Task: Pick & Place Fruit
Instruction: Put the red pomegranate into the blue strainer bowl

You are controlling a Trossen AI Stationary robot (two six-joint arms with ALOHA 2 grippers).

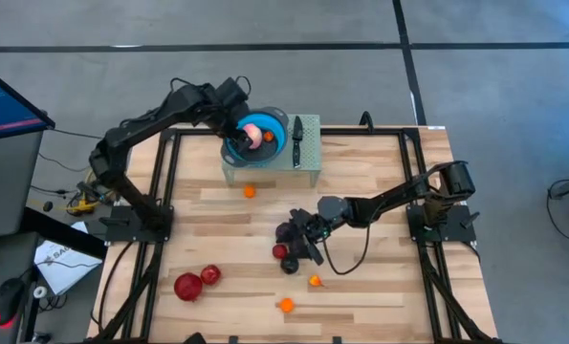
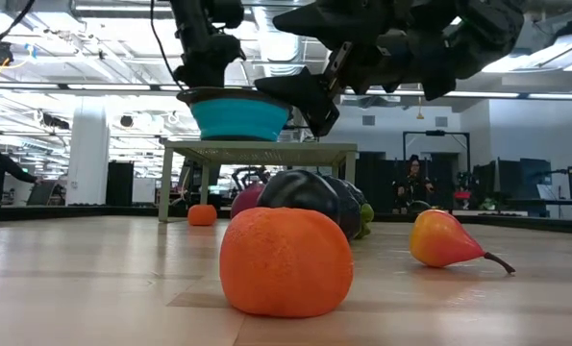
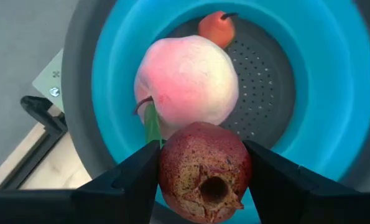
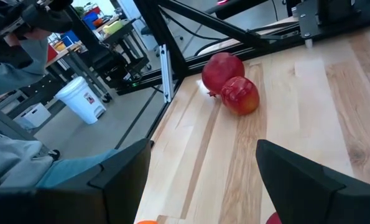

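Hovering over the blue bowl (image 3: pixel 321 81), our left claw (image 3: pixel 203 177) is clamped on a dark red fruit (image 3: pixel 203 171); a pink fruit (image 3: pixel 188 81) lies inside. Our right claw (image 4: pixel 200 180) stands apart above the desk (image 4: pixel 309 112), over the dark fruits (image 4: pixel 231 84)

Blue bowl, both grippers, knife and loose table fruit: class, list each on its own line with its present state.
Blue bowl: on the green stand, holding a pale pink fruit and a small orange one.
Left gripper: over the bowl, shut on a dark red fruit.
Right gripper: open, empty, above the dark fruits.
Knife: lying on the stand beside the bowl.
Two red fruits: resting together on the table, touching.
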